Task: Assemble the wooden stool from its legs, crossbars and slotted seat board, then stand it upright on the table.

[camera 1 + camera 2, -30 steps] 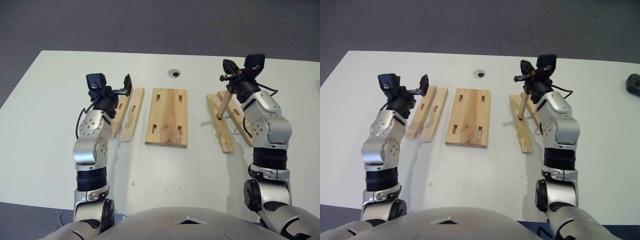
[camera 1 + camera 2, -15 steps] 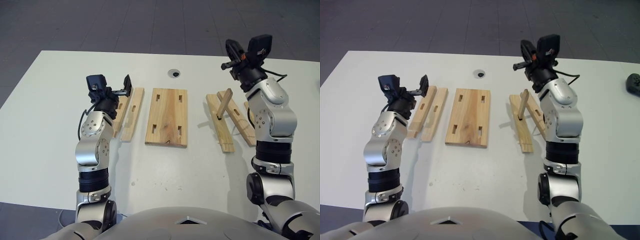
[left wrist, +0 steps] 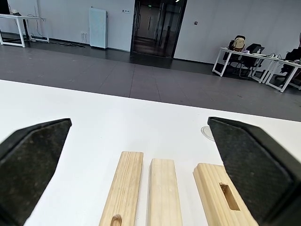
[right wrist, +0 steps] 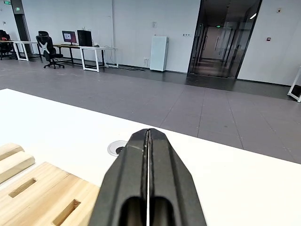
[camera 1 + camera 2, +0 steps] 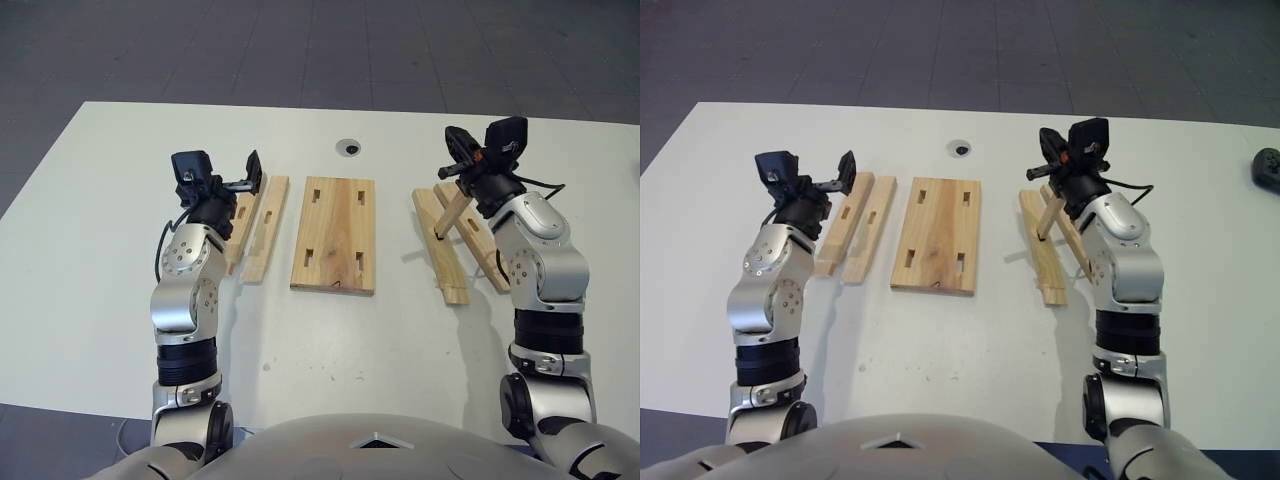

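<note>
Crossbar (image 5: pixel 449 212) judged light, stiff wood; best gripped mid-length. Right gripper (image 4: pixel 147 136) seen closed on nothing, left gripper (image 3: pixel 138 122) spread apart.

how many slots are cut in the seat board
4, all in the seat board: far left, far right, near left, near right. None seems hidden.

1. Both eye views look down and forward from the head over the whole bench (image 5: pixel 100 250), sharing nearly one scene.
2. Left wrist view sits low and close to the bench, facing the room (image 3: pixel 211 28) through the wide-open left claw (image 3: pixel 139 121).
3. Right wrist view looks along the closed right claw (image 4: pixel 148 136); both wrist views catch the seat board (image 4: pixel 42 188).
</note>
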Controlling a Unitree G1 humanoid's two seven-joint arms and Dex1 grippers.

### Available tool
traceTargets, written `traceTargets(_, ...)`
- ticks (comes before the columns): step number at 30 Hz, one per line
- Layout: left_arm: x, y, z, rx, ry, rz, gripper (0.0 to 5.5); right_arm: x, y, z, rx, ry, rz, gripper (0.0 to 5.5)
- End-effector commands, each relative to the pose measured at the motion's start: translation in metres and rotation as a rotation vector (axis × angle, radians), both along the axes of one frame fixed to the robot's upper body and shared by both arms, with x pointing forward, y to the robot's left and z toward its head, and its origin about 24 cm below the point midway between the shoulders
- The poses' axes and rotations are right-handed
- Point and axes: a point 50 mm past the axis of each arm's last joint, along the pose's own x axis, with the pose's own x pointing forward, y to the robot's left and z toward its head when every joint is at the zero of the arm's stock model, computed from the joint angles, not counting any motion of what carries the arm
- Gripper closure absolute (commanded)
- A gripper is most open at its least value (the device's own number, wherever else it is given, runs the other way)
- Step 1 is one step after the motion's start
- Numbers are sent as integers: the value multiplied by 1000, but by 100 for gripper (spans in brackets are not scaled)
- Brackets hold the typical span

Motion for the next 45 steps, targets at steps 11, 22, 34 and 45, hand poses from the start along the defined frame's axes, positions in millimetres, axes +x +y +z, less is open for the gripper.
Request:
traceTargets(11, -4, -4, -3, -10, 15, -4, 10, 7, 3, 61, 166, -193, 17, 548)
traceTargets(22, -4, -4, -3, -9, 19, -6, 10, -5, 0, -13, 51, 120, 43, 548)
traceTargets(34, -11, -9, -8, -33, 32, -12, 10, -9, -2, 32, 205, -109, 62, 548)
traceTargets(45, -8, -5, -5, -29, 26, 0, 10, -4, 9, 59, 157, -193, 126, 548)
